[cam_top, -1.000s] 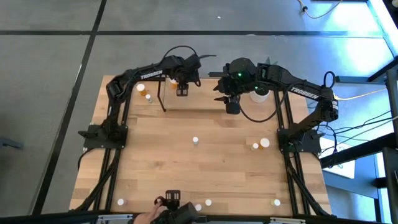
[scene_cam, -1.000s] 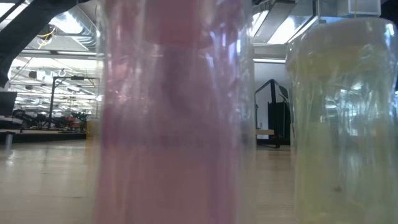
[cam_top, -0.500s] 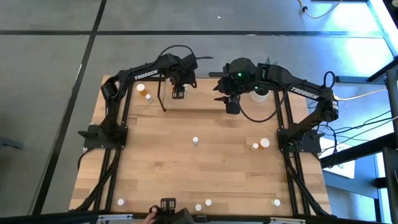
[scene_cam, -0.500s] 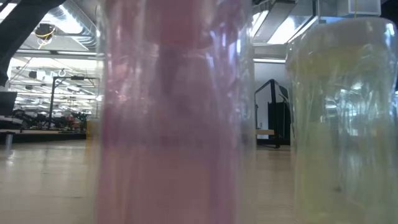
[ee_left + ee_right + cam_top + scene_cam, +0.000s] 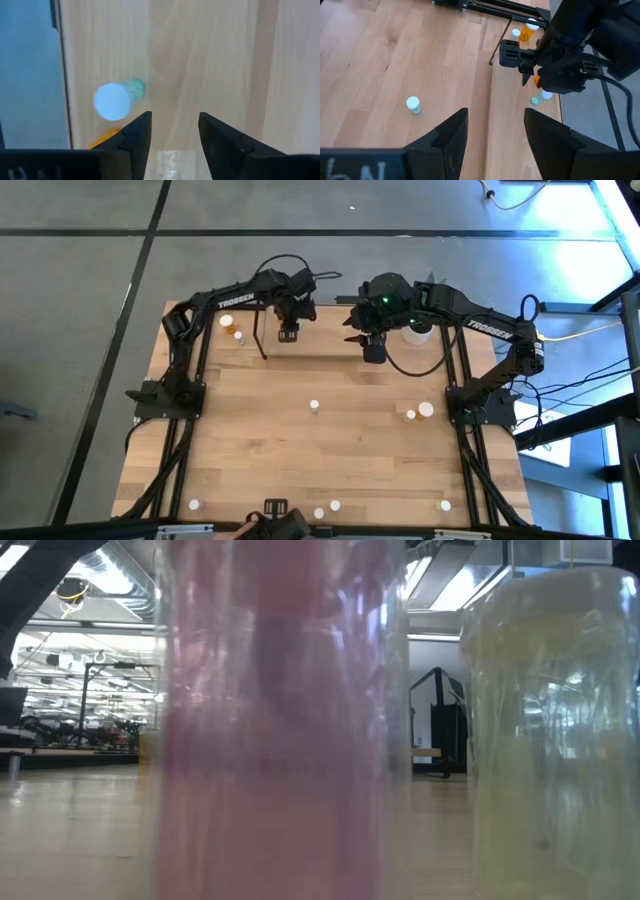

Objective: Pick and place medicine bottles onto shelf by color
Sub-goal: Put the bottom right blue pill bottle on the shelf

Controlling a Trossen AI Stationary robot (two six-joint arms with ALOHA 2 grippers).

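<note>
The high camera looks straight down on the whole table [image 5: 330, 450]. The low one sits at tabletop height, pressed against a pink bottle [image 5: 280, 740]. Both wrist cameras look down at the shelf [image 5: 515, 135] end.

1. Left arm [image 5: 232, 299]: white lettering "TROSSEN" reads along the upper link in the high view.
2. Right arm [image 5: 484, 329]: white lettering "TROSSEN" reads along the forearm link in the high view.
3. Right wrist view: partial white characters show on the dark gripper body at the frame's lower corner; not legible.
4. Left wrist view: faint marks on the gripper body; not legible.
5. Medicine bottles: no readable labels.
</note>
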